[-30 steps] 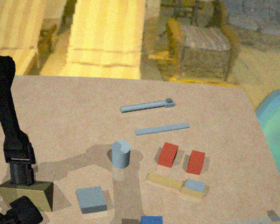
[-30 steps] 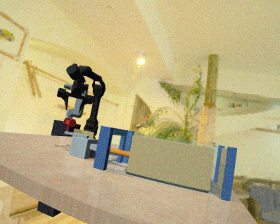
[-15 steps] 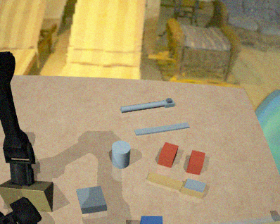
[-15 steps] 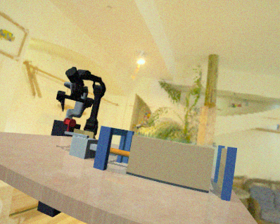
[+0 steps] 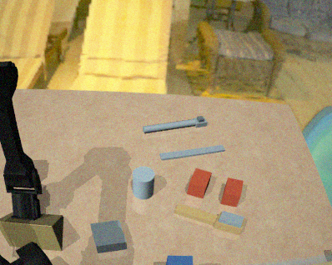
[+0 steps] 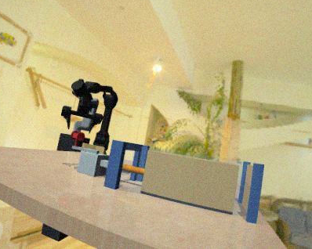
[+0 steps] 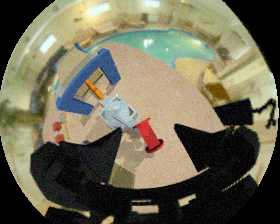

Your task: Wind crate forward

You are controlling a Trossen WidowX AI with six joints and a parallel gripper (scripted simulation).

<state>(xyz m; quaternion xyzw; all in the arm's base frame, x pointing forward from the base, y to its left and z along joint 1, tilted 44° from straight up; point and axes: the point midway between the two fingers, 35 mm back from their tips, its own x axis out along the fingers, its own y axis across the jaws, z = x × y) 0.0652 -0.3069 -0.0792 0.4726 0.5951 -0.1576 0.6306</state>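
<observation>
The pale grey winch [image 6: 89, 163] [image 7: 114, 111] stands before the blue steel frame [image 6: 114, 164] [image 7: 75, 102]. Its crank handle lies across its top, with an upright red grip [image 6: 78, 138] [image 7: 150, 136] at the outer end. An orange rod [image 6: 132, 169] [image 7: 94, 90] runs from the winch through the frame toward the tan-sided cubby [image 6: 190, 178]. I cannot tell the crate apart from the cubby's side. My gripper [image 6: 79, 128] [image 7: 149, 128] is open and empty. Its fingers stand wide apart above the red grip, one on either side in the wrist view. The key is hidden.
A tan block [image 5: 31, 232] and a slate block [image 5: 109, 237] stand near the arm. Farther off are a blue-grey cylinder [image 5: 143, 183], a rod with a square end [image 5: 173, 126], a flat bar [image 5: 193, 152], two red blocks [image 5: 199, 182] [image 5: 232, 192] and a tan-handled tool [image 5: 193, 212].
</observation>
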